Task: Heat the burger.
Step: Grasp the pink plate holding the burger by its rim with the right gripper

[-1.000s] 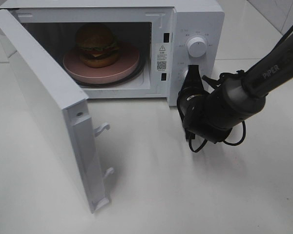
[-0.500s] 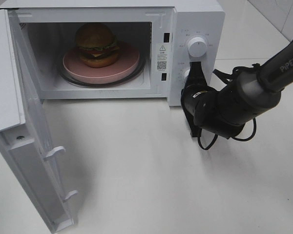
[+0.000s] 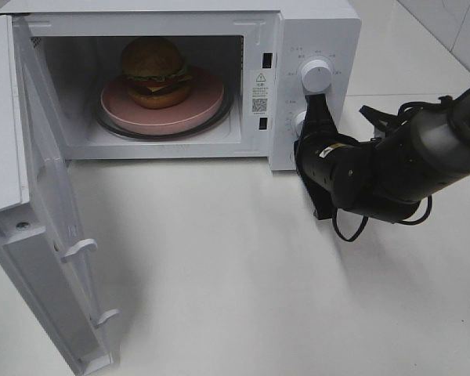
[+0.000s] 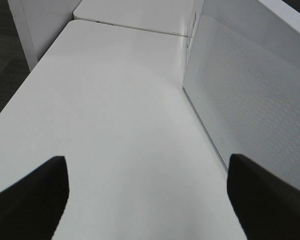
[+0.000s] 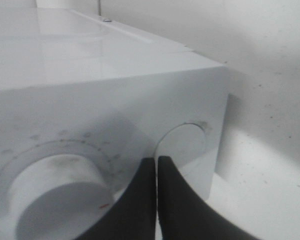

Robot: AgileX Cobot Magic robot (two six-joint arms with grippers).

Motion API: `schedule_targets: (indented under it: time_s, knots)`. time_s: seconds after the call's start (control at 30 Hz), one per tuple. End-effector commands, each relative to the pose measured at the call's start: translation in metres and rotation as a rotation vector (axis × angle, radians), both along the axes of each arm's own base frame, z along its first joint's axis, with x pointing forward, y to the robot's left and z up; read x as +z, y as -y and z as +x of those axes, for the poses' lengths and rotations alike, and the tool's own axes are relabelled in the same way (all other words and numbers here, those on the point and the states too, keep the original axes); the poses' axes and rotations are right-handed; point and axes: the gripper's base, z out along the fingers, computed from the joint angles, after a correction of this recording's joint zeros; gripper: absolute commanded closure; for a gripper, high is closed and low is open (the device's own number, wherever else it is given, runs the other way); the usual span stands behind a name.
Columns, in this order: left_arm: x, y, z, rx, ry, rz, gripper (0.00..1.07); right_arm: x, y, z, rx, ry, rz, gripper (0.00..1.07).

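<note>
We find the burger (image 3: 155,72) inside the microwave (image 3: 323,31), well apart from the pressed-together right fingers (image 3: 319,117); left fingers (image 4: 35,200) spread wide.

In my high view, the burger (image 3: 155,70) on the plate (image 3: 205,106) inside the microwave (image 3: 313,23), door (image 3: 31,235) swung out at left, my right gripper (image 3: 317,106) just below the upper knob (image 3: 316,76).

Right end effector (image 5: 156,161) pinched closed
</note>
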Motion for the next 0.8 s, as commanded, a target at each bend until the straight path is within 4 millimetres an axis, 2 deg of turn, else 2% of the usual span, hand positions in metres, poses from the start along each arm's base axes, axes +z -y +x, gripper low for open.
schedule_targets:
  time_s: [0.03,0.37,0.8]
  knots:
    - [-0.001,0.000,-0.002,0.003,0.020,-0.005,0.25,0.010,0.003,-0.004,0.033,0.020,-0.009,1.07]
    - [-0.001,0.000,-0.002,0.003,0.020,-0.005,0.25,0.017,0.007,-0.028,0.182,-0.045,-0.089,1.07]
    - [-0.001,0.000,-0.002,0.003,0.020,-0.005,0.25,0.045,0.007,-0.051,0.487,-0.054,-0.354,1.07]
